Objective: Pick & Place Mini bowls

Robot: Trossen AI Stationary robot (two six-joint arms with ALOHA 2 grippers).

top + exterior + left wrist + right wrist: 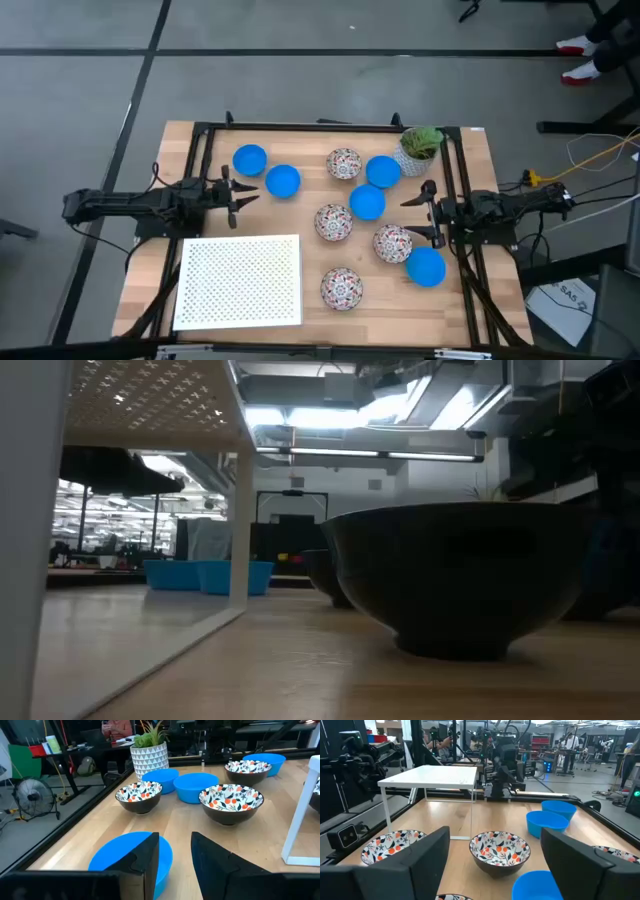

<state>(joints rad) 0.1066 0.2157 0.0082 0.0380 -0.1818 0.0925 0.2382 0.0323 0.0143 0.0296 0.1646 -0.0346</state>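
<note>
High view, blue bowl [283, 181] beside left hand [243, 191]

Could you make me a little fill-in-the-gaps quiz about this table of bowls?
1. From above, the plain blue bowls number ___.
2. From above, the patterned bowls in sight number ___.
3. The potted plant stands on the ___ arm's side of the table.
4. The right gripper has its fingers ___, holding nothing.

Missing words: five; four; right; open
</note>
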